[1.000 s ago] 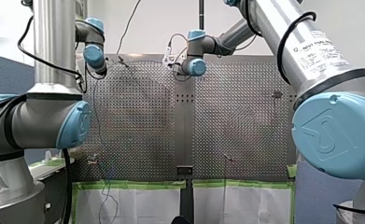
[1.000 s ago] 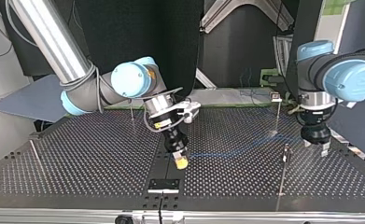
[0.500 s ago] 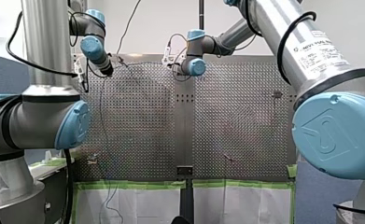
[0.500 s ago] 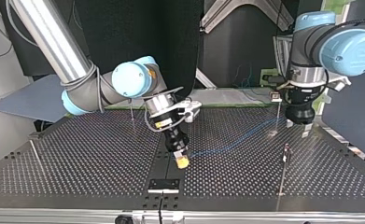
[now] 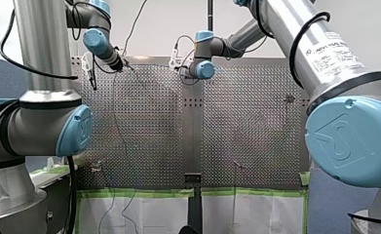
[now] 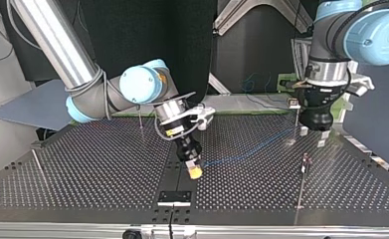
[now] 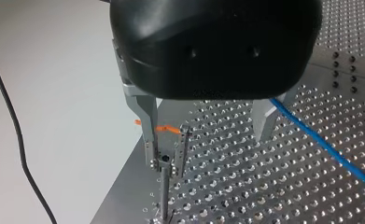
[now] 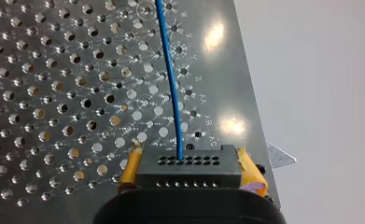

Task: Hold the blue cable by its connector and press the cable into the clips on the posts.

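Blue cable (image 6: 246, 149): strung just above the perforated surface (image 6: 82, 164), long axis slanting from the middle of the top view up toward its right. At the left end of that run, clamped by its black connector (image 8: 189, 168) between the yellow pads of my right pincer (image 6: 194, 171). In the right wrist view, leaves the connector straight ahead of that pincer. Further right, ends its visible run near a thin post (image 6: 296, 122) topped with a clip (image 7: 171, 156). Right of the post, my left pincer (image 6: 312, 137), metal fingers apart, gripping nothing.

From the left wrist: clip between those fingers, just beside one; cable slanting past the other finger, apparently on its outer side, apart from the clip. Probably the crux of the coming move: a sideways gap between cable and clip, to be closed by carrying the cable across before any pressing. Left pincer much the nearer to that post.

Stamped along the surface's edge by the cable: X, Y, Z, AA, AB, AC. White label (image 5: 336, 51) on my right arm (image 5: 280, 24) in the front view: print not legible.
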Motion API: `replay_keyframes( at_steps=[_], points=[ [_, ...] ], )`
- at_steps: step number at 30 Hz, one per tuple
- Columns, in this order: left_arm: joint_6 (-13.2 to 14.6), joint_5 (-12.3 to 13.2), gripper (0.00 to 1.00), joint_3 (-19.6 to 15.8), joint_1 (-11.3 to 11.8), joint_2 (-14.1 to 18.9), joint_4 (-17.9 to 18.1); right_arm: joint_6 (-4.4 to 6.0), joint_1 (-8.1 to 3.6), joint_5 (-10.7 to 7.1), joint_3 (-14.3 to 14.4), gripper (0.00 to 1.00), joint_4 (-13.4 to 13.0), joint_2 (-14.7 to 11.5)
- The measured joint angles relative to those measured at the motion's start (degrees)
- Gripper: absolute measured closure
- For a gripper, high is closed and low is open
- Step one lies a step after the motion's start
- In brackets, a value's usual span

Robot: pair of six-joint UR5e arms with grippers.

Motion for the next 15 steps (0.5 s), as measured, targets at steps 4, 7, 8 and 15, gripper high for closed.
replay_keyframes(
  at_steps=[4, 7, 8, 15],
  points=[
    [1.7, -0.2, 0.00, 0.4, 0.0, -0.4, 0.3, 0.00, 0.03, 0.00, 0.0, 1.00, 0.1, 0.0],
    [2.9, -0.1, 0.00, 1.0, 0.0, -0.7, 0.3, 0.00, 0.04, 0.00, 0.0, 1.00, 0.1, 0.0],
    [3.5, 0.0, 0.00, 1.3, 0.0, -0.7, 0.3, 0.00, 0.04, 0.00, 0.0, 1.00, 0.1, 0.0],
    [5.6, 1.0, 0.00, 1.8, 0.0, -0.8, 1.3, 0.00, 0.05, 0.00, 0.0, 1.00, 0.1, 0.0]
  ],
)
